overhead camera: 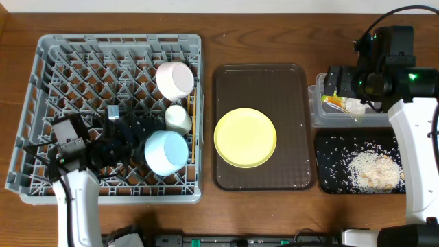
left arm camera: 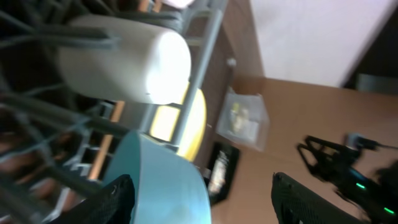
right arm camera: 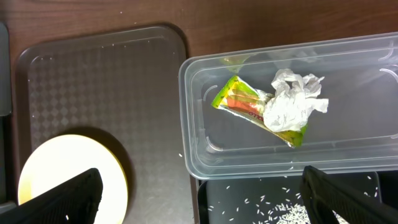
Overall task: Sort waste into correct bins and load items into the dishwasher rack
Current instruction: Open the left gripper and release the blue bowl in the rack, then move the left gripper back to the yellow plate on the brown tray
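The grey dishwasher rack [overhead camera: 41, 103] holds a white bowl [overhead camera: 175, 79], a small white cup [overhead camera: 178, 119] and a light blue bowl [overhead camera: 166, 152]. Thin wooden chopsticks [overhead camera: 194, 110] lie along its right side. My left gripper [overhead camera: 130, 140] is open inside the rack, with the blue bowl [left arm camera: 161, 186] by its left finger; the cup [left arm camera: 124, 59] lies beyond. The yellow plate [overhead camera: 245, 137] sits on the brown tray. The clear tub [right arm camera: 205, 134] holds the wrapper [right arm camera: 239, 99] and the tissue [right arm camera: 289, 99]. Rice [overhead camera: 374, 170] lies in the black tray [overhead camera: 329, 147]. My right gripper [right arm camera: 205, 199] is open and empty over the tub's left end.
The brown serving tray [overhead camera: 260, 82] lies between the rack and the bins. Loose rice grains are scattered across the black tray [right arm camera: 261, 199]. The right arm [overhead camera: 384, 62] stands over the clear tub [overhead camera: 319, 116]. Bare wooden table surrounds everything.
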Controlling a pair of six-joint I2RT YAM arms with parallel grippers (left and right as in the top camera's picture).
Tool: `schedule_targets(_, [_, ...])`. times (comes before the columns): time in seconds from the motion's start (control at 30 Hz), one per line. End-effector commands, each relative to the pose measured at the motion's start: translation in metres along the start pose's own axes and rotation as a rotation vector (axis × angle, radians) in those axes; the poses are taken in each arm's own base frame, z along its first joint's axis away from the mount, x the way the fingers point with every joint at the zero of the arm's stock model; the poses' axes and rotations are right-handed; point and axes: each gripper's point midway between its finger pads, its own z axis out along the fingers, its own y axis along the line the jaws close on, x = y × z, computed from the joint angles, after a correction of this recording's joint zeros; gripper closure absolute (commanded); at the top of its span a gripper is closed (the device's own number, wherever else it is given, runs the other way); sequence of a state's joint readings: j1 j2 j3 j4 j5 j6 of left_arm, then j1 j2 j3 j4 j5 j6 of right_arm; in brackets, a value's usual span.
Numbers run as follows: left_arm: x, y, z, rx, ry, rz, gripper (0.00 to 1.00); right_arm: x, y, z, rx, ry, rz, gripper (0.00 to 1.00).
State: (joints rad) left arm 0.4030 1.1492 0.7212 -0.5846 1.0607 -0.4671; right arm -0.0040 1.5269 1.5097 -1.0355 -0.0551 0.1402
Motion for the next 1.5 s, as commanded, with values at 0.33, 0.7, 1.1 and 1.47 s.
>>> schedule_targets(0.33, [-0.022,-0.009,-0.041,-0.207,-0.286,0.193,0.13,0.0,0.003,0.0,-0.002,0.0,-0.017,0.01])
schedule_targets(0.7, [0.0,-0.045,-0.046,-0.237,-0.238,0.345,0.35,0.0,0.003,0.0,-0.002,0.0,-0.017,0.01])
schedule_targets(1.1, [0.013,0.028,-0.022,-0.704,-0.118,0.387,0.91,0.0,0.002,0.0,-0.002,0.0,-0.017,0.01])
schedule_targets(1.47, [0.043,0.021,0.024,-0.637,0.062,0.428,0.91,0.0,0.002,0.0,-0.002,0.0,-0.017,0.01])
